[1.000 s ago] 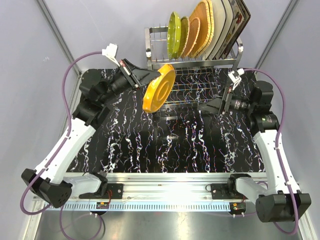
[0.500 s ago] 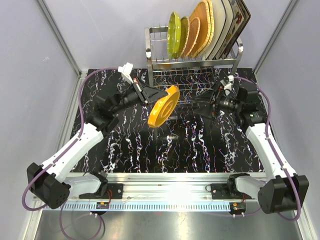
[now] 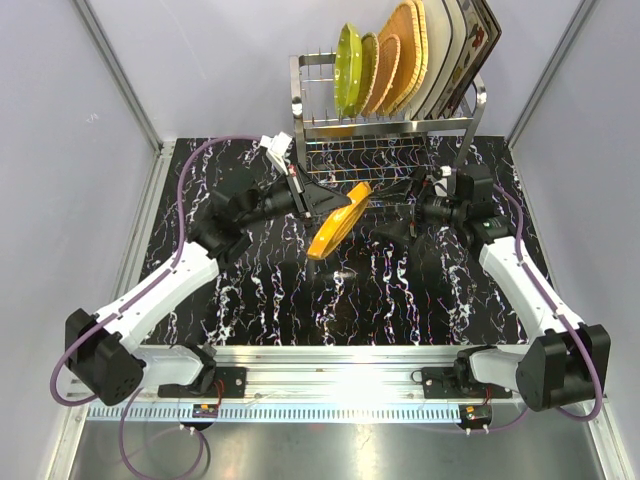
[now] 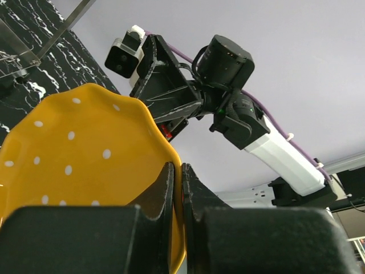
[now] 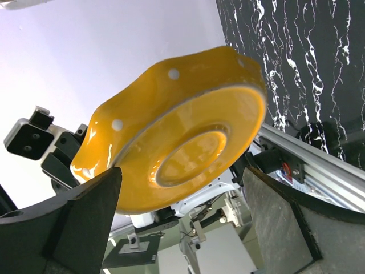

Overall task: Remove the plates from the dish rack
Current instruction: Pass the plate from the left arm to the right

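Observation:
A round orange plate with white dots (image 3: 338, 220) hangs tilted over the middle of the table. My left gripper (image 3: 322, 203) is shut on its rim. In the left wrist view the fingertips (image 4: 169, 178) pinch the plate's edge (image 4: 74, 154). My right gripper (image 3: 392, 214) stands open just right of the plate. Its wrist view shows the plate's glossy underside (image 5: 188, 145) in front of the wide-apart jaws (image 5: 182, 171). The steel dish rack (image 3: 392, 126) at the back holds a lime-green plate (image 3: 347, 66), orange woven ones (image 3: 400, 55), cream ones (image 3: 446, 48) and a flower-patterned one (image 3: 482, 42).
The table (image 3: 260, 300) is black marble-patterned, with grey walls on three sides. An aluminium rail (image 3: 330, 375) with both arm bases runs along the near edge. The rack's lower grid shelf (image 3: 370, 160) juts forward behind the two grippers.
My left arm has carried the orange plate right and down from the rack, tilting it more upright. My right arm has swung left until its open jaws face the plate.

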### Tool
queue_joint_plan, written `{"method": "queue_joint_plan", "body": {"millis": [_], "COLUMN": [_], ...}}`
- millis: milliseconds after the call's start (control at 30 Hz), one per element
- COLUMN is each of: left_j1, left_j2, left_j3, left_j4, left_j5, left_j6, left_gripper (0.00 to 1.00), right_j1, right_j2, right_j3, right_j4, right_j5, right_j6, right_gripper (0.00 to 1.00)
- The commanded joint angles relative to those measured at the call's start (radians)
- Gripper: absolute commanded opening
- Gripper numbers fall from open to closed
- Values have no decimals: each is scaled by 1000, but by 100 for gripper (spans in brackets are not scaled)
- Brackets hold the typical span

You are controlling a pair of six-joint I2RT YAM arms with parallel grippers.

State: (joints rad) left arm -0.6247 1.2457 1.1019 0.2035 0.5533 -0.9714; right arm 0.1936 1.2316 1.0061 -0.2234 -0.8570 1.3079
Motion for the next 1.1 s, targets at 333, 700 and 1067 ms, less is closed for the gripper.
{"method": "queue_joint_plan", "body": {"millis": [333, 700, 1067], "left_j1": [-17, -17, -40], "left_j2": [-8, 3, 47], "left_j3": [-8, 12, 144], "left_j4": [163, 96, -159], "left_j5": [36, 115, 140], "left_j6": [0, 91, 398], "left_gripper": [0, 0, 0], "right_j1": [6, 6, 64], "right_j2": [-41, -31, -6], "right_j3": [-4, -14, -23], "right_j4": [16, 19, -48], "right_j5": [7, 0, 9], "right_j6": [68, 90, 30], "right_gripper": [95, 100, 100]}}
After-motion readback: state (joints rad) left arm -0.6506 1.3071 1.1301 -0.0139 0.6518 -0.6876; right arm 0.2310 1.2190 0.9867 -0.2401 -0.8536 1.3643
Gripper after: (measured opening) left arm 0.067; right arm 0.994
